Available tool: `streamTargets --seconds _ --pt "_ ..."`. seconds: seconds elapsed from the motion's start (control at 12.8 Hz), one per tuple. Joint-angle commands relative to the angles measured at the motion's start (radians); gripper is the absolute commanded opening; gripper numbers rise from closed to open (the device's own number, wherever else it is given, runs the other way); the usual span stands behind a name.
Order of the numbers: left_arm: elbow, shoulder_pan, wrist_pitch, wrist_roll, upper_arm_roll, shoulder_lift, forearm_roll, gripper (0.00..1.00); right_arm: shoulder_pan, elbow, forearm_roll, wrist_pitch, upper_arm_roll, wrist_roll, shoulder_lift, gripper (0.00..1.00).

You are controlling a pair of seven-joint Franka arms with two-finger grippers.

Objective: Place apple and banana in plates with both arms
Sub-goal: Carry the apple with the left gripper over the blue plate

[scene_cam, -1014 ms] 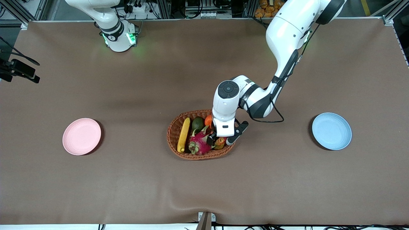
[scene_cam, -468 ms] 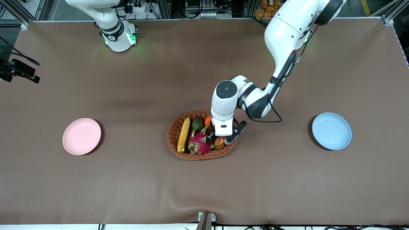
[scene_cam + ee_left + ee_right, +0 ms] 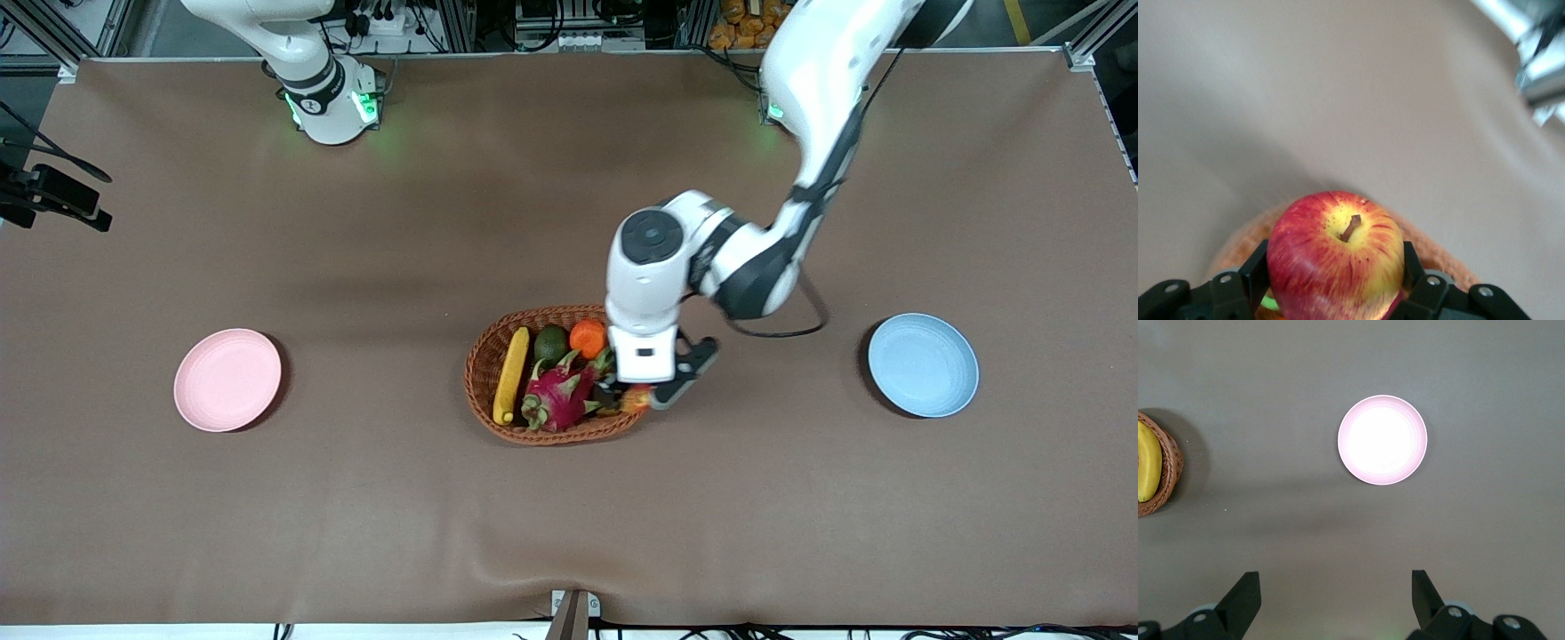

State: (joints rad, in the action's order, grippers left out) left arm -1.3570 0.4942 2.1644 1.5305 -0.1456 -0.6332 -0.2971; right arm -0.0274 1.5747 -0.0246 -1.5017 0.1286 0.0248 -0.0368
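My left gripper (image 3: 633, 397) holds the apple (image 3: 1336, 257) over the basket's (image 3: 484, 373) rim, mid-surface; jaws clamp its round, smooth, firm flanks. The banana (image 3: 511, 375) lies in the basket, probably softer: grip mid-length. My right gripper (image 3: 1335, 600) waits, jaws wide, high off to the side of the pink plate (image 3: 1382, 440).

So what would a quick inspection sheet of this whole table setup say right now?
Surface: brown cloth-covered table, a few wrinkles.
Job's things: apple held by the left gripper over the basket's edge; banana lying in the basket; pink plate toward the right arm's end and blue plate toward the left arm's end, both with nothing on them.
Clutter: dragon fruit, orange and avocado in the basket.
Grippers: left shut on the apple; right gripper open, high over the table near the pink plate, waiting.
Cables: black cable looping off the left arm.
Surroundings: metal frame and equipment along the table's edge by the bases.
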Motion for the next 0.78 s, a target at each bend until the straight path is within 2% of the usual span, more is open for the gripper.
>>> streamTargets --seconds 0.0,0.39,0.55,0.7 --pt "-0.048 -0.136 -0.147 -0.235 -0.011 0.168 0.086 0.00 -0.016 -0.013 0.014 0.008 0.000 0.004 0.003 1.00" --pt "-0.068 -0.452 -0.356 -0.775 -0.012 0.231 0.111 0.00 -0.029 -0.010 0.012 0.011 -0.001 0.004 0.011 1.00" --pt "-0.138 -0.573 -0.362 -0.954 -0.014 0.247 0.136 0.00 -0.029 -0.010 0.015 0.009 -0.001 0.004 0.012 1.00" --pt "-0.192 -0.684 -0.345 -1.056 -0.025 0.247 0.164 0.00 -0.023 -0.010 0.015 0.009 -0.001 0.004 0.012 1.00"
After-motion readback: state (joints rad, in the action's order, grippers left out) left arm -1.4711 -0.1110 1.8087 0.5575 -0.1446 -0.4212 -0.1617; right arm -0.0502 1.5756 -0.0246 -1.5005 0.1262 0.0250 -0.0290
